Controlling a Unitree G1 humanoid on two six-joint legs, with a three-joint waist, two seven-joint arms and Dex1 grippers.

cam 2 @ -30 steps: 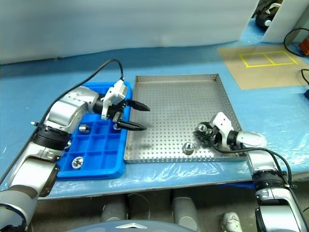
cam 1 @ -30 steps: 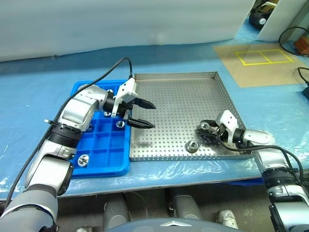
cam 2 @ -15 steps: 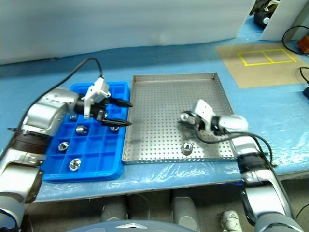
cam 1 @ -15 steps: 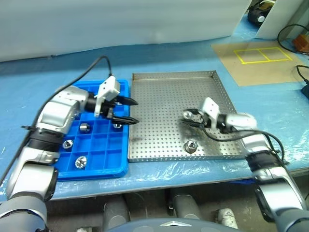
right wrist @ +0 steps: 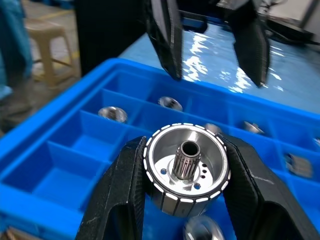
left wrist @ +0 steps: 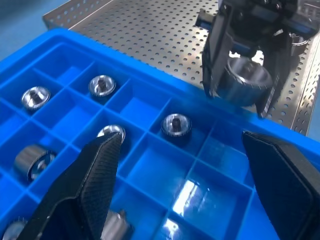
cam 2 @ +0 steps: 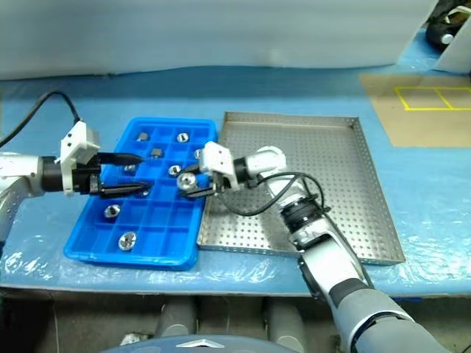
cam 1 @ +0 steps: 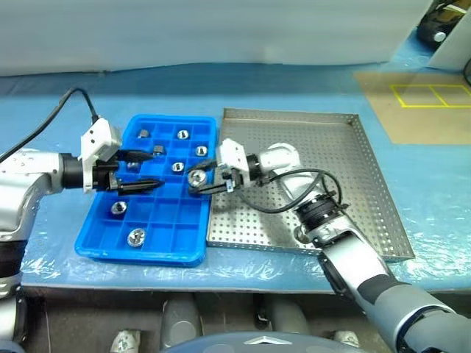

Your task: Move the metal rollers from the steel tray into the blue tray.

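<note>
The right claw (cam 1: pixel 197 182) pinches one metal roller (cam 1: pixel 196 177) above the blue tray's (cam 1: pixel 140 250) right edge, beside the steel tray (cam 1: pixel 346 176). The left claw (cam 1: pixel 147 170) hovers spread over the blue tray, where other metal rollers (cam 1: pixel 135 237) occupy separate compartments.

A workshop or robot test lab: a bench (cam 1: pixel 44 110) wrapped in blue plastic sheeting, a perforated steel tray (cam 1: pixel 346 162) beside a blue parts tray (cam 1: pixel 158 254), and yellow tape squares (cam 1: pixel 430 94) on brown board.
</note>
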